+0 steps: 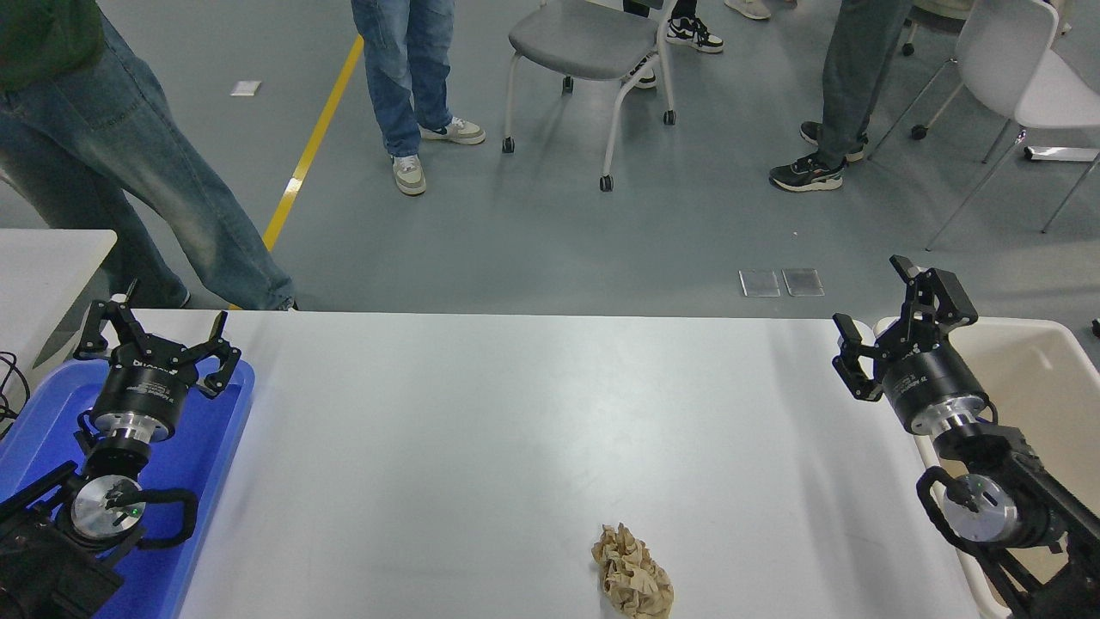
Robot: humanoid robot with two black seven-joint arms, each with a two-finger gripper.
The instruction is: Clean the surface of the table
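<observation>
Grey flooring beyond the far edge carries several standing people and two chairs, none touching the worktop [516,413], which spans the middle of the view as a plain white-grey surface. Its only debris is a crumpled brown paper wad [632,583] lying near the near edge, right of centre. At the far right corner the right end effector [885,322] hangs above the surface with its jaws spread wide and nothing between them, just beside the beige tub [1044,344]. The left end effector [157,337] is parked over the blue tray [198,464] at the left, jaws also wide and empty. Judged risks: the wad sits well apart from the right arm, so a long reach follows; a shallow descent could push the light paper off the near edge, and a loose pinch could drop it short of the tub.
</observation>
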